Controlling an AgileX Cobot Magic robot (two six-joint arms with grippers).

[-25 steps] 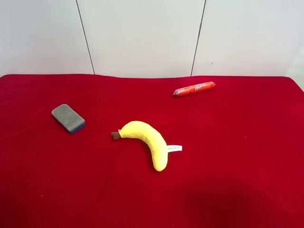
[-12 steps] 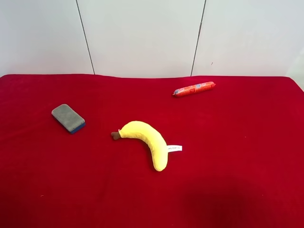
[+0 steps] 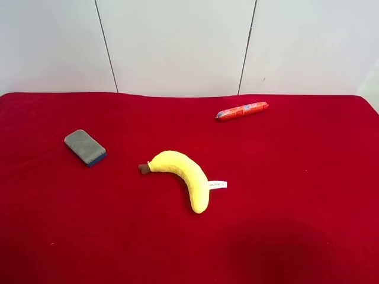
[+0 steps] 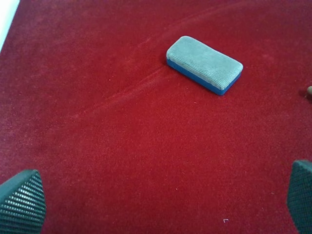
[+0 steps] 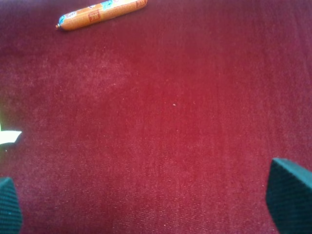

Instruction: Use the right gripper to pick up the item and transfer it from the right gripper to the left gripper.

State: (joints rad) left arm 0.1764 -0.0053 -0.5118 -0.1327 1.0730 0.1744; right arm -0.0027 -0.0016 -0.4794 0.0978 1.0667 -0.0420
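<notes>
A yellow plush banana [image 3: 183, 174] with a brown stem and a white tag [image 3: 217, 184] lies mid-table on the red cloth. A red-orange sausage stick [image 3: 241, 110] lies at the back right and also shows in the right wrist view [image 5: 100, 13]. A grey and blue eraser [image 3: 85, 147] lies at the left and also shows in the left wrist view [image 4: 204, 64]. My right gripper [image 5: 148, 204] is open and empty over bare cloth, with only the sausage stick and the banana's tag [image 5: 9, 137] at the frame's edges. My left gripper [image 4: 161, 200] is open and empty, short of the eraser. Neither arm shows in the exterior view.
The red cloth [image 3: 296, 177] covers the whole table up to a white panelled wall [image 3: 177, 47] at the back. A crease in the cloth [image 4: 131, 87] runs beside the eraser. The banana's stem tip [image 4: 309, 91] shows at the left wrist view's edge.
</notes>
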